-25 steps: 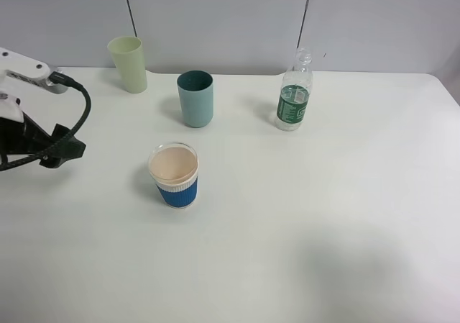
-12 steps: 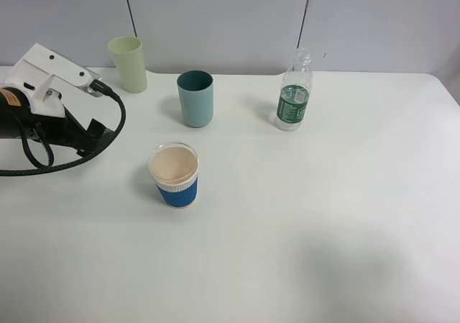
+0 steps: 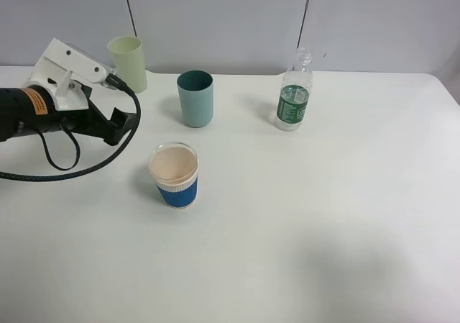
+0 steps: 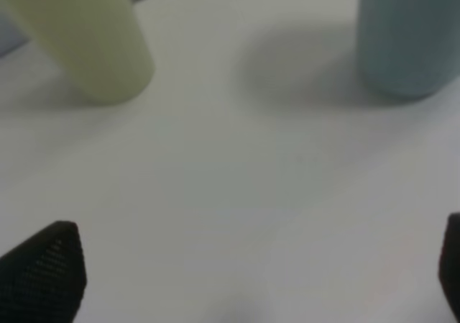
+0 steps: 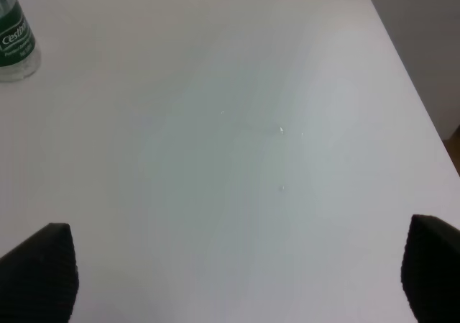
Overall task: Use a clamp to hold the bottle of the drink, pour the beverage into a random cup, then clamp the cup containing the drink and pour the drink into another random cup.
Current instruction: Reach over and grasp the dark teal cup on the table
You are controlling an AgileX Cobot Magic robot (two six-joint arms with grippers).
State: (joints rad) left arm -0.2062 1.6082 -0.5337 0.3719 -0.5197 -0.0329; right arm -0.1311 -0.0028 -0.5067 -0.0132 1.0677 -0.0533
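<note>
Your desk (image 3: 323, 215) carries four vessels, all upright and well apart. The bottle (image 3: 293, 103) stands near the far edge, right of middle; its clear wall does not let you read the level of the beverage, and the right wrist view cuts off all but its labelled base. The teal tumbler (image 3: 195, 101) stands near the far edge, left of middle; its dark inside hides any contents. The blue-sleeved cup (image 3: 175, 175) stands nearer the desk's middle, on the left half, peach inside showing. The pale tumbler (image 3: 129, 64) stands at the far edge toward the left corner. Your left arm (image 3: 43, 111) reaches in over the left edge, partly cut off; the left jaws stand wide apart, holding nothing, facing the blurred pale and teal tumblers. The right jaws stand apart over bare desk by the right edge, only their tips showing.
</note>
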